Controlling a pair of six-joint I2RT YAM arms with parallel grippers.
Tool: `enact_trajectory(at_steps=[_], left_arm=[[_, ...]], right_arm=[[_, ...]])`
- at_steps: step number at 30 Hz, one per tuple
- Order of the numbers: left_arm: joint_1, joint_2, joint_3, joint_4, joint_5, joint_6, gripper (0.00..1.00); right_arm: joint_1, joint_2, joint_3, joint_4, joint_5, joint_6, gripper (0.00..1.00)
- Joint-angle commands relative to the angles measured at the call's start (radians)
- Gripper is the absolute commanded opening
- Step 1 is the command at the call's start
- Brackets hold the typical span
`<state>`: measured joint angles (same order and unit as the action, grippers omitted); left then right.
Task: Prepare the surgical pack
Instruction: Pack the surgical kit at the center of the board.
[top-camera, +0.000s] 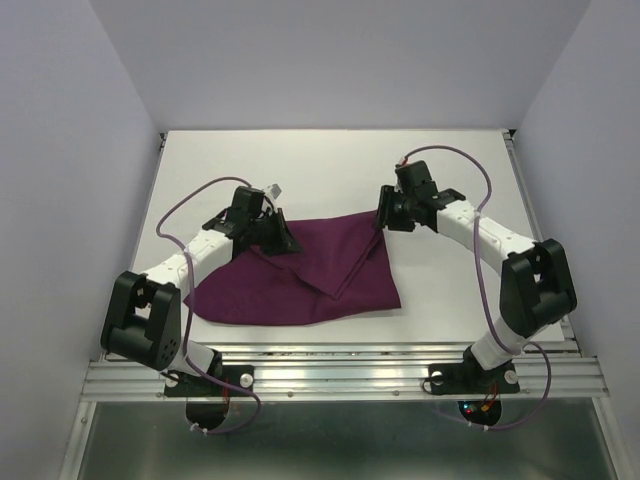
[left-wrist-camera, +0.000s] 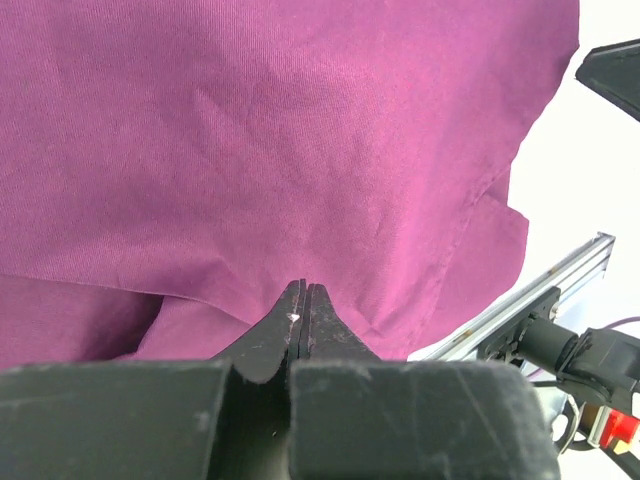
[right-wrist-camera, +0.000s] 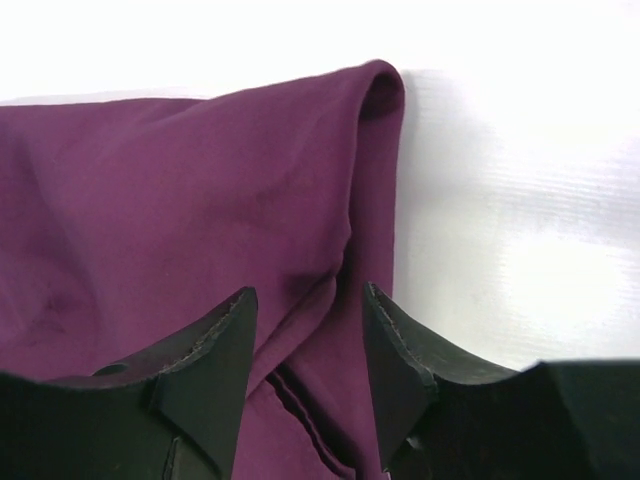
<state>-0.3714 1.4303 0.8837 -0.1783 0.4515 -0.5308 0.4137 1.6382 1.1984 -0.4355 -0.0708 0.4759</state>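
The dark-purple cloth lies rumpled and partly folded over itself on the white table. My left gripper is at its far left corner. In the left wrist view the jaws are pressed together on a fold edge of the cloth. My right gripper is at the cloth's far right corner. In the right wrist view it is open, with its fingertips straddling a folded ridge of cloth. The steel tray, scissors, tweezers, gauze and packets are out of view.
The white table is walled on the left, right and back. An aluminium rail runs along the near edge and also shows in the left wrist view. Purple cables loop from both arms.
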Motion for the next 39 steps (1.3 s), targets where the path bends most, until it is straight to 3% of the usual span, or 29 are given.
enact_trajectory(at_steps=[1, 5, 9, 15, 23, 31, 39], left_arm=[[-0.003, -0.001, 0.044, -0.004, 0.018, 0.023, 0.00], [-0.003, 0.015, 0.058, 0.011, -0.011, 0.020, 0.00], [-0.003, 0.050, 0.043, 0.046, -0.031, 0.006, 0.00], [-0.004, 0.104, -0.034, 0.092, -0.034, 0.000, 0.00], [-0.004, 0.151, -0.086, 0.094, -0.065, 0.026, 0.00], [-0.015, 0.087, -0.002, 0.040, -0.100, 0.046, 0.00], [-0.037, 0.045, -0.015, 0.014, -0.073, 0.051, 0.00]], right_arm=[[0.007, -0.063, 0.003, -0.017, 0.058, -0.013, 0.50], [0.007, -0.061, 0.055, -0.012, 0.066, -0.013, 0.29], [0.007, -0.009, 0.105, 0.014, 0.017, -0.008, 0.16], [0.007, 0.077, 0.072, 0.067, -0.053, 0.004, 0.14], [0.007, 0.086, -0.043, 0.081, -0.017, 0.000, 0.13], [0.007, 0.025, 0.062, 0.034, -0.011, -0.007, 0.14], [0.028, 0.097, 0.135, 0.066, -0.061, 0.013, 0.14]])
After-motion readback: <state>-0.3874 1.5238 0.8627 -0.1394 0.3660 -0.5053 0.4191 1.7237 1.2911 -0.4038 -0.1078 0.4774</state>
